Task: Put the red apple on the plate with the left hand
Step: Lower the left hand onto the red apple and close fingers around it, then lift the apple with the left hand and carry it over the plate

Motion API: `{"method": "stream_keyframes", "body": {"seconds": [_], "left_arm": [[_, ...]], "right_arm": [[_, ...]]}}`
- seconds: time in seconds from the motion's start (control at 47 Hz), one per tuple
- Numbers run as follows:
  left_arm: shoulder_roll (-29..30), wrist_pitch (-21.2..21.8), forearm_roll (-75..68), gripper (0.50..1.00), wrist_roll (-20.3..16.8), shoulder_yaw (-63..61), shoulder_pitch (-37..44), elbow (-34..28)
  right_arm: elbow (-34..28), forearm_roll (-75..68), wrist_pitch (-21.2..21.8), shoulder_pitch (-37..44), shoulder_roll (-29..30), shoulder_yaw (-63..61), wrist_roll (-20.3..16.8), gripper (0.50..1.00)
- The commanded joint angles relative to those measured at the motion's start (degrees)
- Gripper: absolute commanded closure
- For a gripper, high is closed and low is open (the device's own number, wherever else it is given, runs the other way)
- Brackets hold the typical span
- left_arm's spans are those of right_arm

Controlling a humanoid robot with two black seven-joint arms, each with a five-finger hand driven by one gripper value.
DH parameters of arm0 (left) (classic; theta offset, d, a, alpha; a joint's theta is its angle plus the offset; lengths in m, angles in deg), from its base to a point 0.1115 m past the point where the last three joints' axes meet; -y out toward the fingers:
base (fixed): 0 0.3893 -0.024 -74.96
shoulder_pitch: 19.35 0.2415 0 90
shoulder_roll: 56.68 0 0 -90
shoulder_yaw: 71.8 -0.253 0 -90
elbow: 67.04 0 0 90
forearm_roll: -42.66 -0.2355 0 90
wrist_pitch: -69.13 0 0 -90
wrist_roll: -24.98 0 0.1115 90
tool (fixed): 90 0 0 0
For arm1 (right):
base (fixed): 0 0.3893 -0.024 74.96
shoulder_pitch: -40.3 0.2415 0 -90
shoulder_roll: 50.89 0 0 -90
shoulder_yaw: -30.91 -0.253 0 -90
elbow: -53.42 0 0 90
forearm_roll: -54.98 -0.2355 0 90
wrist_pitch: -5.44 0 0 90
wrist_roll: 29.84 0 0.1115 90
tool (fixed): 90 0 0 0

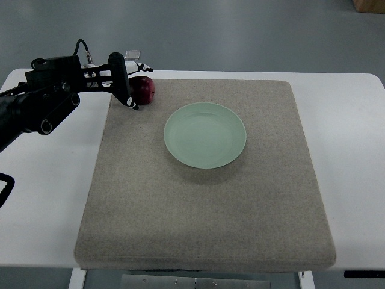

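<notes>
A red apple (144, 90) sits at the far left corner of the grey mat (204, 198). My left hand (129, 84) comes in from the left edge and its black fingers (127, 95) curl around the apple's left side. The apple looks to rest on the mat or just above it. A pale green plate (205, 135) lies empty in the middle of the mat, to the right of and nearer than the apple. The right hand is out of view.
The mat lies on a white table (352, 150). A black cable loop (5, 186) shows at the left edge. A brown box corner (370, 5) is at the far right on the floor.
</notes>
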Motion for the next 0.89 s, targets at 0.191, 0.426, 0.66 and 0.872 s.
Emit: {"method": "stream_keyframes", "body": {"seconds": [0.191,0.426,0.66,0.872], "left_arm": [[0.0,0.0,0.06,0.767,-0.15,-0.53,0.37,0.07],[0.7,-0.61,0.32,0.981,-0.77,-0.88,-0.07,1.04],[5.8,-0.97,1.73,1.0,-2.44,0.35,-0.95,13.77],[5.36,-2.1,1.38,1.0,-2.53,-0.88,-0.6,20.11]], "right_arm": [[0.0,0.0,0.0,0.01,0.0,0.0,0.01,0.572],[0.0,0.0,0.0,0.01,0.0,0.0,0.01,0.572],[0.0,0.0,0.0,0.01,0.0,0.0,0.01,0.572],[0.0,0.0,-0.09,0.01,0.0,0.0,0.01,0.57]]}}
